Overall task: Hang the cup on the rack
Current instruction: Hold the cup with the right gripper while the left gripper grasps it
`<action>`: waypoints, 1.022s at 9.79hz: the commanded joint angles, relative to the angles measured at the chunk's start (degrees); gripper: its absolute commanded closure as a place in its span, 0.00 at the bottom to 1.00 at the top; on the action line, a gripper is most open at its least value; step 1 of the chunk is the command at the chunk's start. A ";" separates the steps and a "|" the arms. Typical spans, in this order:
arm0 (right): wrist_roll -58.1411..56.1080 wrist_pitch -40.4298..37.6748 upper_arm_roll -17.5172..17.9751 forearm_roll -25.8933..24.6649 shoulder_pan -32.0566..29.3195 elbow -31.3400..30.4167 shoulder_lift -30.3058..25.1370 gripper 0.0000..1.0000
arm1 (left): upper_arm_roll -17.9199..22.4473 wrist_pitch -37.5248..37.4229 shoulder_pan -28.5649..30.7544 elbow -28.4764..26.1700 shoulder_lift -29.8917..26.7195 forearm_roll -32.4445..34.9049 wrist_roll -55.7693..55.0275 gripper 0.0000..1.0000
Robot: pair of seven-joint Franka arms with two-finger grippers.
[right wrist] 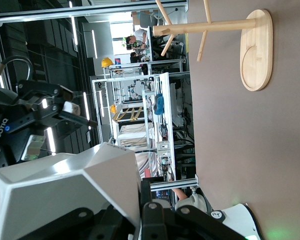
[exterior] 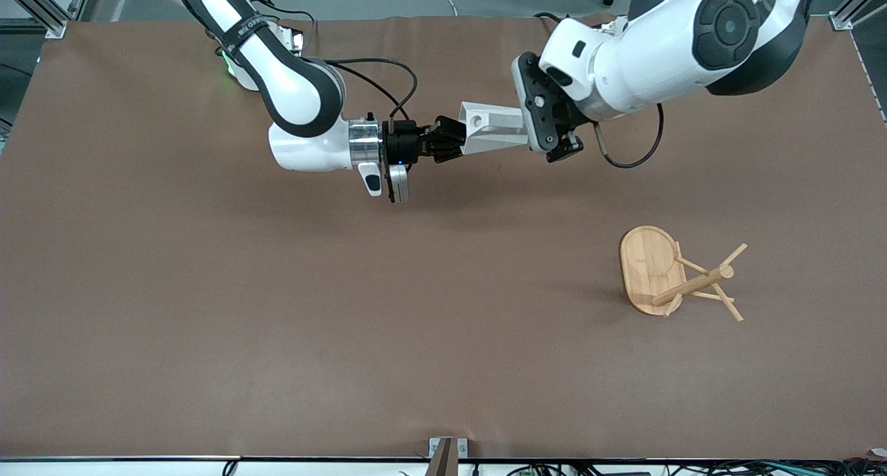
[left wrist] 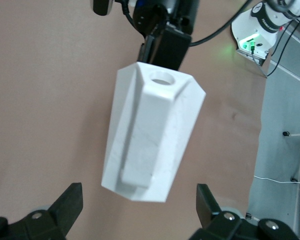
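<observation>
The white faceted cup (exterior: 492, 128) is held in the air on its side over the part of the table near the robots' bases. My right gripper (exterior: 447, 140) is shut on the cup's rim wall, as the right wrist view shows (right wrist: 142, 200). My left gripper (exterior: 528, 124) is at the cup's other end, open. In the left wrist view its fingertips (left wrist: 72, 200) stand apart on either side of the cup (left wrist: 150, 135) without touching it. The cup's handle tab with its round hole (left wrist: 162, 78) faces that camera. The bamboo rack (exterior: 648, 261) stands upright toward the left arm's end, nearer the front camera.
The brown table mat (exterior: 277, 310) lies under everything. The rack's pegs (exterior: 731, 258) stick out at angles from its post. The rack also shows in the right wrist view (right wrist: 257, 50). A cable (exterior: 644, 154) loops beside the left wrist.
</observation>
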 commanded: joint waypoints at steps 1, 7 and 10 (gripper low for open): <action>-1.82 0.48 0.97 3.05 -0.23 -0.82 -0.75 0.99 | -2.96 1.28 0.11 -1.99 1.22 2.82 -1.50 0.00; -1.91 0.48 1.15 3.67 -0.24 -0.91 -0.75 0.99 | -4.47 0.58 0.73 -6.57 0.17 2.82 0.08 0.01; -1.91 0.48 1.15 3.76 -0.23 -0.91 -0.75 0.99 | -4.47 -0.74 1.43 -6.93 -0.80 2.64 0.17 0.73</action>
